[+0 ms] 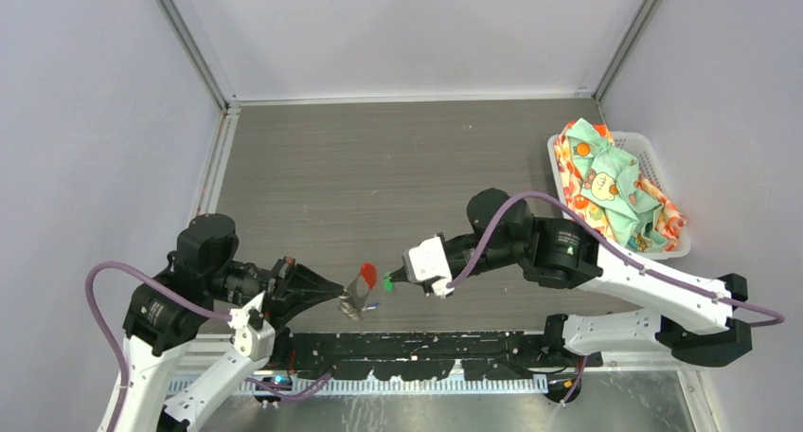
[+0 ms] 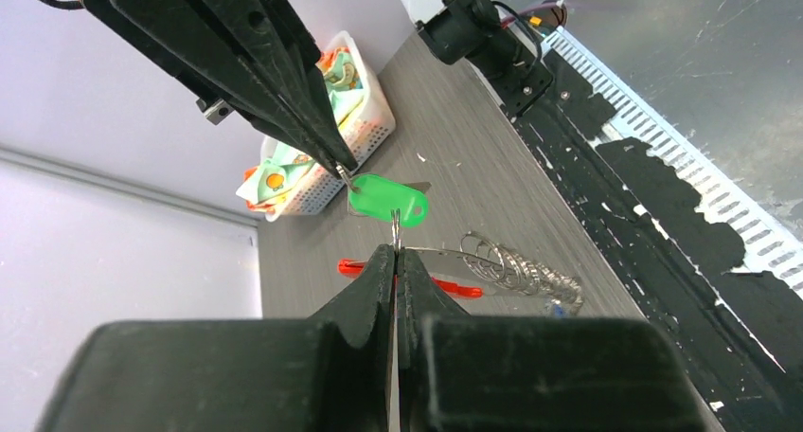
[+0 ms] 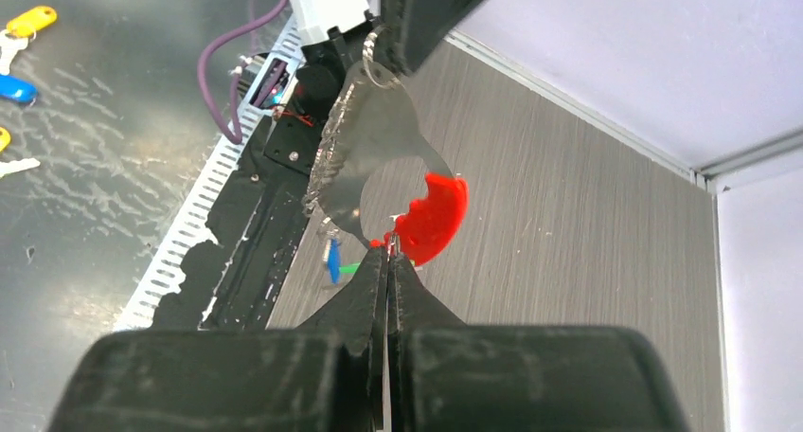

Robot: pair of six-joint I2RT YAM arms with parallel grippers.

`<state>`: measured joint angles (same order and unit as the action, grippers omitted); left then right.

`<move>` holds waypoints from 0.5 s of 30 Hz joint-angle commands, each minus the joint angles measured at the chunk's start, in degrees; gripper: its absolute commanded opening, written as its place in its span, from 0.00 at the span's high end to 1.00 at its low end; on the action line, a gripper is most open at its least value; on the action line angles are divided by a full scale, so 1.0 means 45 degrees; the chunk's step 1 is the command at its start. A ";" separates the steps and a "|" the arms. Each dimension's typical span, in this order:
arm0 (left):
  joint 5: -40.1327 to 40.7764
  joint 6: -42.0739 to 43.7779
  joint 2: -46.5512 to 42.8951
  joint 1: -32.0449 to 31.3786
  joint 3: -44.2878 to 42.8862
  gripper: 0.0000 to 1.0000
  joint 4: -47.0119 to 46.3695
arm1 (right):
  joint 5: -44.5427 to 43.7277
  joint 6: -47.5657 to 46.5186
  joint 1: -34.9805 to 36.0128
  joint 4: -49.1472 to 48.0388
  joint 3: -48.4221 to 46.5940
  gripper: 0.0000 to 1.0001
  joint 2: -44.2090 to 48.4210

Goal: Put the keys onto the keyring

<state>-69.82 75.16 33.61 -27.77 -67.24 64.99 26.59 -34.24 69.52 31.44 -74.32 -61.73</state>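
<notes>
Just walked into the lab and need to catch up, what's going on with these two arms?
The two arms meet near the table's front edge. The left gripper is shut on the keyring, its red loop and chain hanging free, with a blue-headed key apparently dangling from it. The right gripper is shut on a green-headed key, holding it close up to the keyring. Whether that key is hooked on yet can't be told.

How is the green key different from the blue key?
The green key is pinched in the right gripper; the blue key is in no gripper and dangles beside the keyring, which the left gripper holds. The green key's head shows whole from the left wrist; of the blue key only a sliver shows. Both have coloured heads.
</notes>
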 commanded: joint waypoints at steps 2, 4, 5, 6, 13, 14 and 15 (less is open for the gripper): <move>-0.1110 0.0537 0.0313 0.0038 -0.0228 1.00 -0.0590 | -0.1122 -0.1428 0.1126 0.0796 -0.1343 0.99 -0.0429; -0.1207 0.0431 0.0372 0.0038 -0.0261 1.00 -0.0595 | -0.1474 -0.1679 0.1441 0.0802 -0.1537 0.99 -0.0645; -0.1220 0.0328 0.0407 0.0038 -0.0293 1.00 -0.0595 | -0.1651 -0.1844 0.1578 0.0857 -0.1704 0.99 -0.0777; -0.1242 0.0188 0.0445 0.0038 -0.0309 1.00 -0.0595 | -0.1758 -0.1922 0.1722 0.0937 -0.1793 0.99 -0.0923; -0.1494 -0.0217 0.0520 0.0038 -0.0126 1.00 -0.0595 | -0.2647 -0.2389 0.2501 0.1606 -0.2814 0.99 -0.1689; -0.1517 -0.0217 0.0540 0.0038 -0.0068 1.00 -0.0595 | -0.2686 -0.2418 0.2560 0.1602 -0.2877 0.99 -0.1757; -0.1533 -0.0236 0.0555 0.0043 -0.0049 1.00 -0.0580 | -0.2743 -0.2439 0.2645 0.1668 -0.2968 0.99 -0.1841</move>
<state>-73.65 74.70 35.40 -27.77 -67.26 64.90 17.37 -43.53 80.20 38.11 -84.29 -69.58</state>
